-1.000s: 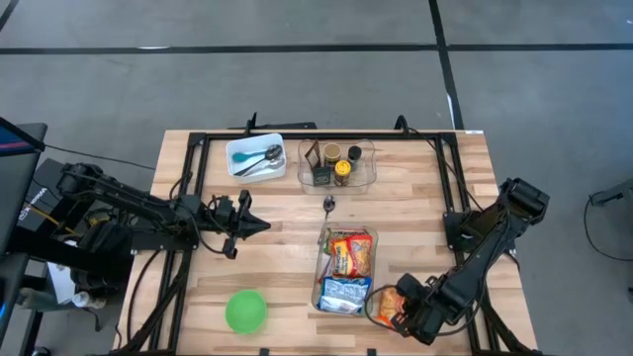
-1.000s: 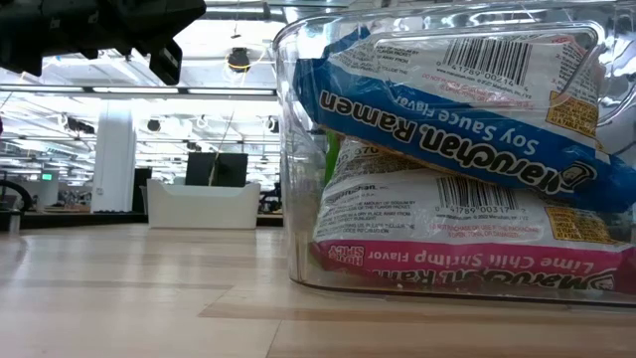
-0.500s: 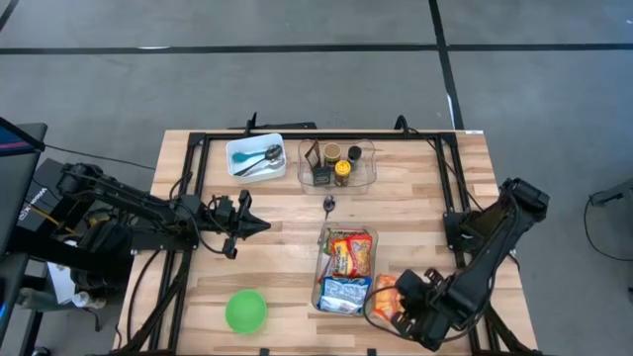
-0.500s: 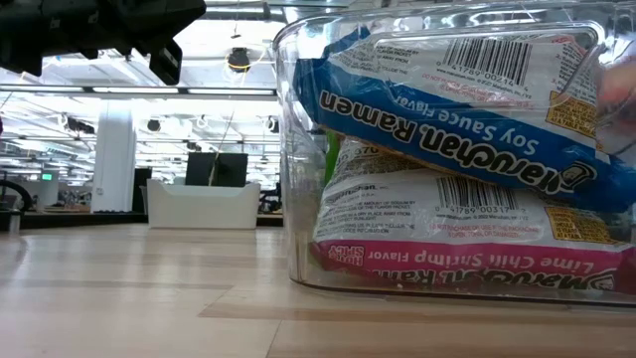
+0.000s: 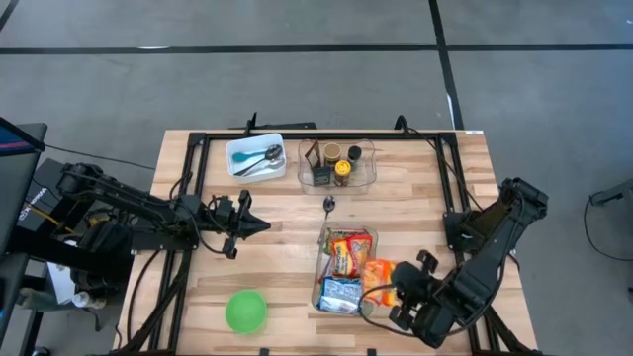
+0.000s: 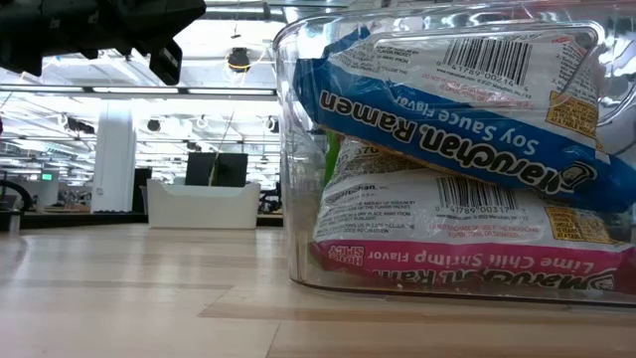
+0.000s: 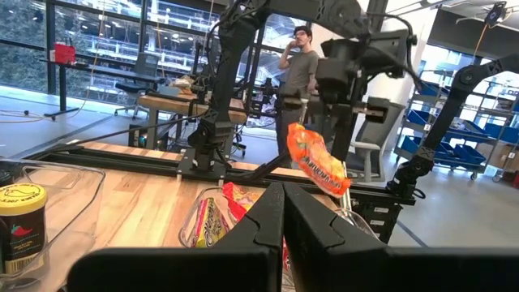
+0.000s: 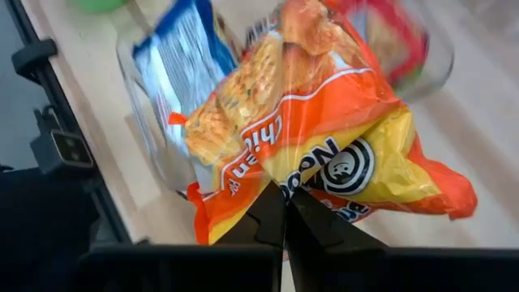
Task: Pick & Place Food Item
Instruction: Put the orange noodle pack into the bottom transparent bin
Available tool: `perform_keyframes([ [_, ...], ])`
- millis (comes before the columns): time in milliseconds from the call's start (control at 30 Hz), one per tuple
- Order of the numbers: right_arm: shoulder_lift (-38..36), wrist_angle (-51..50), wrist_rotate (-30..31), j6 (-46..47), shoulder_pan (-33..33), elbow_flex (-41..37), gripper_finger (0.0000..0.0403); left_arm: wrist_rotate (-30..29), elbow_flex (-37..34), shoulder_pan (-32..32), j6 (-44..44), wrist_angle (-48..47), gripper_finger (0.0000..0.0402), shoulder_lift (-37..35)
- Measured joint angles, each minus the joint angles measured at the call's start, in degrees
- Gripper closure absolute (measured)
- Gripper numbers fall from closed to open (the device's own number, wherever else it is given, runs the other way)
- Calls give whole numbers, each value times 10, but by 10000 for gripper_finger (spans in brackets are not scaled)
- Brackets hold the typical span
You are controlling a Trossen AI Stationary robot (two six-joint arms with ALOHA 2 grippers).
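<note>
My right gripper (image 5: 396, 287) is shut on an orange noodle packet (image 5: 379, 274), which it holds up at the right rim of the clear bin (image 5: 318, 259). That bin holds ramen packets (image 6: 447, 109), stacked in the low view. The left wrist view shows the orange packet (image 7: 318, 162) in the air above the bin. At the table's left middle, my left gripper (image 5: 259, 224) waits shut (image 7: 282, 212) and touches nothing. My right gripper pinches the orange packet by one edge (image 8: 274, 193) between its two fingers. The fingers slant down from the table's right near side. The packet is lifted clear of the table, tilted, its body spreading out beyond the fingertips above the bin.
A green bowl (image 5: 245, 311) lies near the front edge at the left. At the back stand a white tray with spoons (image 5: 255, 156) and a clear bin of jars (image 5: 336, 164). A small dark object (image 5: 328, 204) lies between the two bins. A person (image 7: 304, 61) stands beyond the table.
My right gripper has risen and moved toward the table's left, toward the bin, turning its wrist. It stays shut on the orange packet. The packet has come up from the table to the right of the bin and now hangs at the bin's right rim.
</note>
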Motion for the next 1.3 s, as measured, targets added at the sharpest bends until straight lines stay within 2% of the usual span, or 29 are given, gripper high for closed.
perform_keyframes([
  [200, 0, 6, 33, -97, -44, 17, 403, 0, 0, 0, 0, 0, 402, 0],
  [533, 0, 50, 11, -211, -132, 19, 403, 0, 0, 0, 1, 0, 402, 0],
  [833, 0, 81, -32, -217, -192, 2, 403, 0, 0, 0, 2, 0, 402, 0],
  [1300, 0, 162, -92, -218, -223, -76, 403, 0, 0, 0, 2, 0, 402, 0],
])
